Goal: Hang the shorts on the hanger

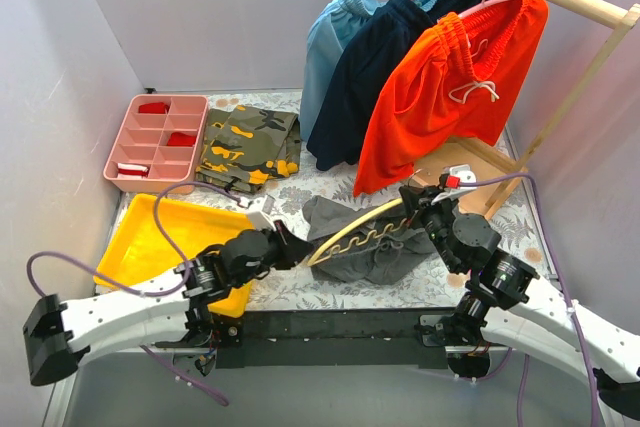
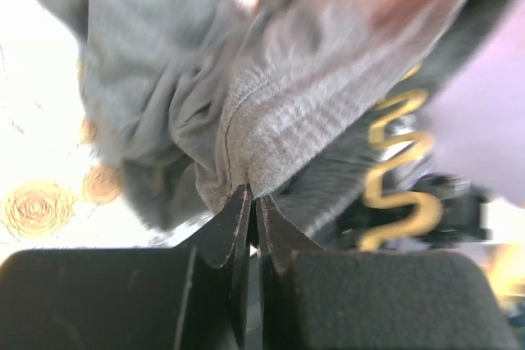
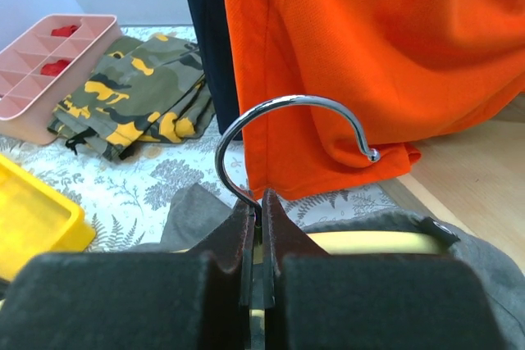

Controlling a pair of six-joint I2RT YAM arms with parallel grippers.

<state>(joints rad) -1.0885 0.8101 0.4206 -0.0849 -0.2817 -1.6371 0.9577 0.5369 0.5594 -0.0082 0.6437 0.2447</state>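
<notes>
Two sets of fingers are at work on one bundle in the middle of the counter (image 1: 320, 192). The pale yellow hanger (image 1: 362, 219) lies slanted across the crumpled grey shorts (image 1: 345, 259), its wavy lower bar resting against the fabric; whether the bar passes through the shorts, I cannot tell. At the hanger's hook end, the right fingers (image 3: 258, 202) are clenched on the stem of the metal hook (image 3: 287, 102), which stands upright above them. At the hanger's opposite, nearer end, the left fingers (image 2: 250, 201) are pinched tight on a raised fold of the shorts. Beyond the hook hang bright orange shorts (image 1: 455, 87). Beyond the hanger's lower end lies a folded camouflage garment (image 1: 245, 145), and beside that end sits a yellow tray (image 1: 150, 237).
</notes>
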